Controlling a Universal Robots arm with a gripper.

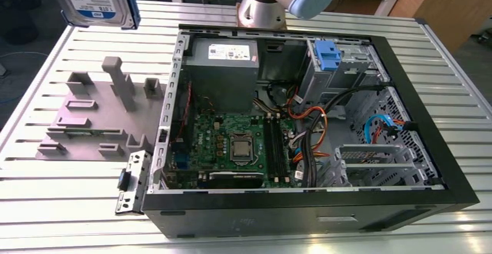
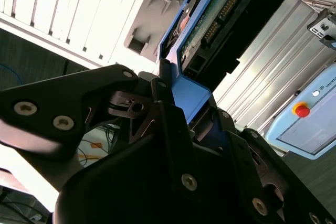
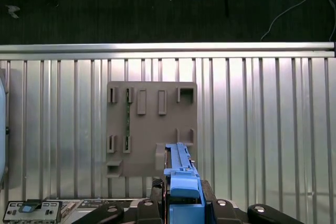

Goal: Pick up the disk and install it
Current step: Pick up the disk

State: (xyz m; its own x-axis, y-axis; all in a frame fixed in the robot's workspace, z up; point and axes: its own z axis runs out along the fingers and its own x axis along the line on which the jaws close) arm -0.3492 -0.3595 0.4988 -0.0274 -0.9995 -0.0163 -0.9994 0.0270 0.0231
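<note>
Ribbed tabletop (image 1: pixel 69 208) lies below you; your claw (image 2: pixel 181 100) is clenched on the disk (image 1: pixel 92 0), high at the exterior view's upper left.

- Ribbed aluminium table (image 1: pixel 69 208) – its slats run under the gripper (image 3: pixel 184 205), which hangs above it.
- Grey moulded fixture plate (image 3: pixel 152 129) – flat on the slats, below the gripper and the nearest thing to it on the table.
- Open black computer case (image 1: pixel 307 213) – on its side, just beside the plate and farther from the gripper.
</note>
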